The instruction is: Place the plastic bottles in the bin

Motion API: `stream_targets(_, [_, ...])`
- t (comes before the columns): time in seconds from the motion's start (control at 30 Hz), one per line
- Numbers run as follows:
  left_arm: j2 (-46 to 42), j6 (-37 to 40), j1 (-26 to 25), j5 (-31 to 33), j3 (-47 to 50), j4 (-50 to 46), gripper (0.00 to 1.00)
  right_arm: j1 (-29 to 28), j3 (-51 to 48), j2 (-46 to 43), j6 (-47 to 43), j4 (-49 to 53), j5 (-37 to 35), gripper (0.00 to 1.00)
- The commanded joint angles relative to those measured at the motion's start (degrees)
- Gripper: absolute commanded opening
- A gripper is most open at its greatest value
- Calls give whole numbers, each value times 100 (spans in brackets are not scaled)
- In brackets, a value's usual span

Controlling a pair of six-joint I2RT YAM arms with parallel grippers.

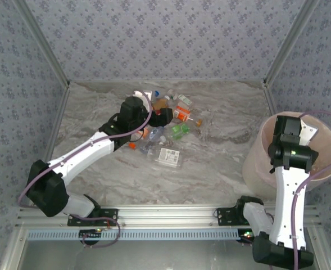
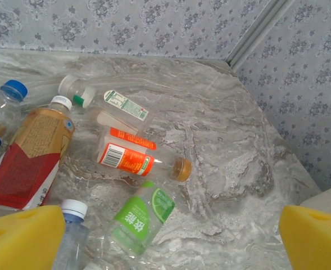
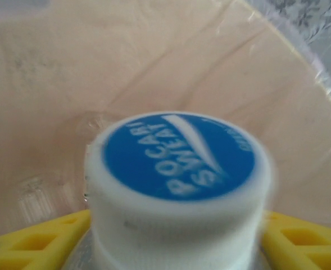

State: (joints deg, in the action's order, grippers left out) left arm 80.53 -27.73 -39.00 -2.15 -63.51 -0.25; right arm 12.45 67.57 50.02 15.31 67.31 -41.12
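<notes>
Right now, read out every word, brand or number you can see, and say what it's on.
"POCARI SWEAT": blue disc on the white bottle cap; smaller rim text blurred.
Green-label bottle: white Chinese characters, "依能".
Orange-label bottle: barcode, print too small.
Red-and-tan bottle: print too small.
White-label bottle: print too small.

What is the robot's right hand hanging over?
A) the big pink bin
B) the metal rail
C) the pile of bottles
A: the right gripper sits above the open mouth of the bin, and its wrist camera sees a blue-topped bottle cap between the yellow fingers, with the pale inside of the bin behind it.
</notes>
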Motion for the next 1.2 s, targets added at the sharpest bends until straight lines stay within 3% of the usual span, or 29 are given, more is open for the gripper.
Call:
stream_targets(0.0, [31,-158,8,-135,-194,-38,98,172,-144,-41,1,231,-3,75])
stream_targets(0.37, [33,-242,9,66,-187,-170,98,150,330,-156,-22,32,314,96])
stream_targets(0.47, [32,-281,7,305,-206,-317,98,59,636,-249,145,1,913,100])
stream_targets(0.8, [72,-987,304,1026,-184,-961,98,-443,1127,-507,595,-787,2556,100])
stream_targets(1.17, [-78,-1607,663,1284,140,-1258,98,-1496,709,-573,837,-2885,5052,100])
